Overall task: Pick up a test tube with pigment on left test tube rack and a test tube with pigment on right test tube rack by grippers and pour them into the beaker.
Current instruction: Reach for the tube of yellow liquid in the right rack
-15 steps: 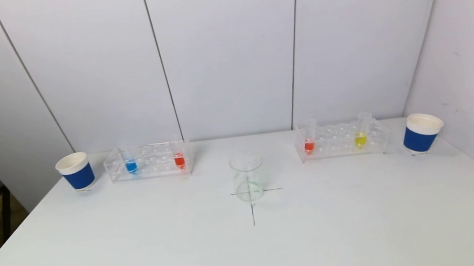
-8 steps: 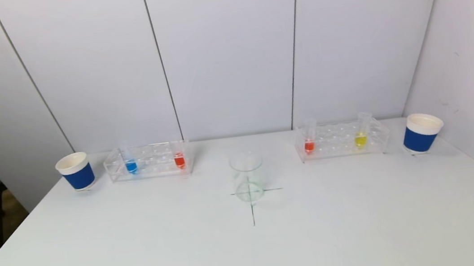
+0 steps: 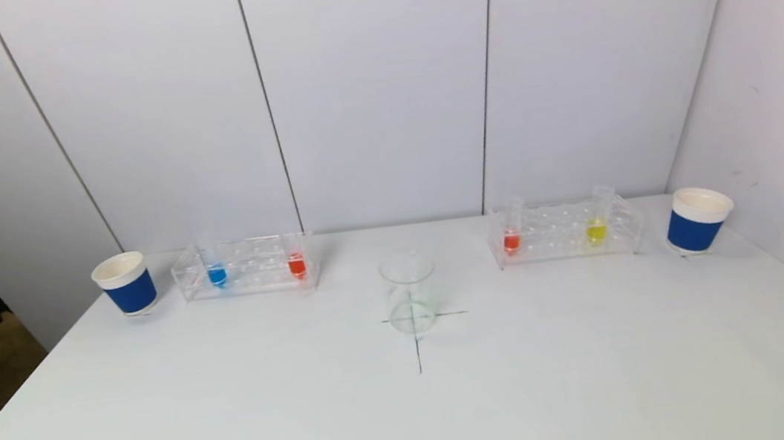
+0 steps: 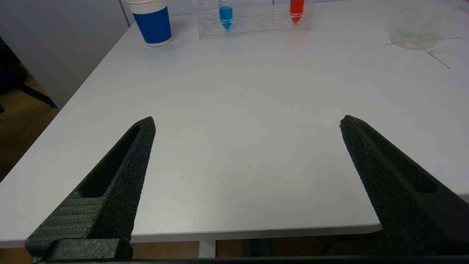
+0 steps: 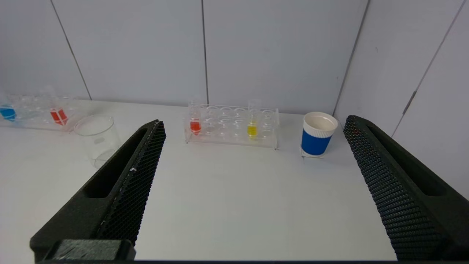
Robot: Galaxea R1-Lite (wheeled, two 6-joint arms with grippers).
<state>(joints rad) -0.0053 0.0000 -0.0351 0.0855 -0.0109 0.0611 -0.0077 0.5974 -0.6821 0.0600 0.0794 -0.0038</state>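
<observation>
No brand, label or readable writing shows on any item; the only marking is a thin black cross point(image 3: 415, 325) drawn on the white bench point(image 3: 415, 411).

The left gripper point(image 4: 247, 123) hangs over the bench's near edge toward its left side, its two black fingers point(image 4: 121, 172) spread wide with nothing between them and touching nothing. The right gripper point(image 5: 254, 126) hangs over the near right part of the bench, fingers point(image 5: 124, 183) likewise spread wide and empty. Neither gripper appears in the head view.

A clear glass beaker point(image 3: 409, 292) stands upright on the cross at the middle of the bench, with no liquid in it. Along the far edge, the left test tube rack point(image 3: 244, 266), clear plastic, holds a tube of blue pigment point(image 3: 217, 274) at its left end and a tube of red pigment point(image 3: 296, 264) at its right end. The right test tube rack point(image 3: 564, 232), well apart from it on the other side of the beaker, holds a tube of red pigment point(image 3: 511, 240) at its left end and a tube of yellow pigment point(image 3: 596, 230) toward its right end. All four tubes stand in their racks.

A blue paper cup with a white rim point(image 3: 125, 283) stands just beside the left rack near the far left corner; a matching cup point(image 3: 697, 220) stands just beside the right rack near the far right corner. Their contents cannot be seen.
</observation>
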